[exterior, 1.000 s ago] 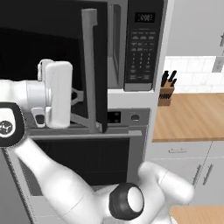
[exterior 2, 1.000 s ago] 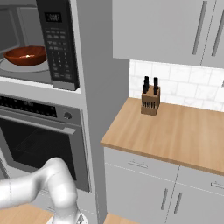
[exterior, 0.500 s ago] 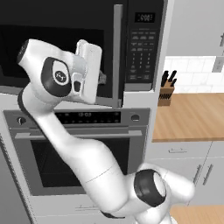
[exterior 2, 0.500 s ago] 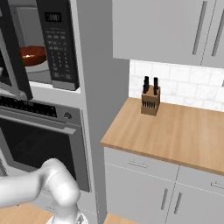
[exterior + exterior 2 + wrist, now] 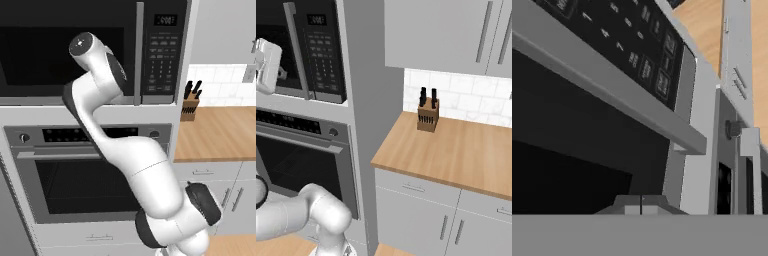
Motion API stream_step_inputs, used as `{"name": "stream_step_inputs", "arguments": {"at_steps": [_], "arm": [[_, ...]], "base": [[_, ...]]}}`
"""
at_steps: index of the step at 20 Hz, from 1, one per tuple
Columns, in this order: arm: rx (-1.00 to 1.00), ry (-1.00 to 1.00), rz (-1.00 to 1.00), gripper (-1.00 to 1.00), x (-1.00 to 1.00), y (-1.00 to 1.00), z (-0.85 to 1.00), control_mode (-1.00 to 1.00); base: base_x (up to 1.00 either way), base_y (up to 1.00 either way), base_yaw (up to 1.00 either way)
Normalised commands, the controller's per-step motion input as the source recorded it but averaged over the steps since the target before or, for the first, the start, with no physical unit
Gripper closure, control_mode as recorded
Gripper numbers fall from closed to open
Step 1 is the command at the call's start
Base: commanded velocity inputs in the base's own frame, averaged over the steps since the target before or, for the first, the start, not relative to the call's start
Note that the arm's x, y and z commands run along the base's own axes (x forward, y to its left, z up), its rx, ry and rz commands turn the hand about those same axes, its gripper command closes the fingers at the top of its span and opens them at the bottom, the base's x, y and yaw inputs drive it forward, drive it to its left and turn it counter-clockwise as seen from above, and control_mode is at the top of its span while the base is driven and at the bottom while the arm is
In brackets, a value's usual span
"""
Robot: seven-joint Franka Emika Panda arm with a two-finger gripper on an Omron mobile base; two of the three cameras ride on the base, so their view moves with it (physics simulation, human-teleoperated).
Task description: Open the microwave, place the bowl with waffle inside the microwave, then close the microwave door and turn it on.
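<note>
**Door shut; start step pending**

The gripper (image 5: 641,204) is held with its jaws pressed together and nothing between them, just before the lower end of the handle (image 5: 607,82). The door (image 5: 65,50) is seen flush with the microwave (image 5: 95,50). The bowl is judged to be inside, hidden behind the dark glass. Beyond the handle lies the keypad (image 5: 164,60). A start-button press is called for next.
</note>
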Motion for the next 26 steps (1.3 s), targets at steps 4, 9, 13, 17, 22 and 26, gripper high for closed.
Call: {"name": "stream_step_inputs", "arguments": {"at_steps": [4,9,13,17,22,26], "arm": [[0.06,0.10,0.64,1.00,1.00,-0.19,-0.07,-1.00],[0.09,0.01,0.60,1.00,1.00,-0.25,-0.01,-1.00],[0.02,0.00,0.59,1.00,0.91,-0.23,-0.26,-1.00],[-0.01,-0.09,0.50,1.00,-0.18,0.00,-0.26,-1.00],[-0.04,-0.12,0.39,1.00,-0.73,0.01,-0.09,-1.00],[-0.07,-0.22,0.30,1.00,-1.00,0.00,0.00,-1.00]], "base": [[0.00,0.00,0.00],[0.00,0.00,0.00],[0.00,0.00,0.00],[0.00,0.00,0.00],[0.00,0.00,0.00],[0.00,0.00,0.00]]}}
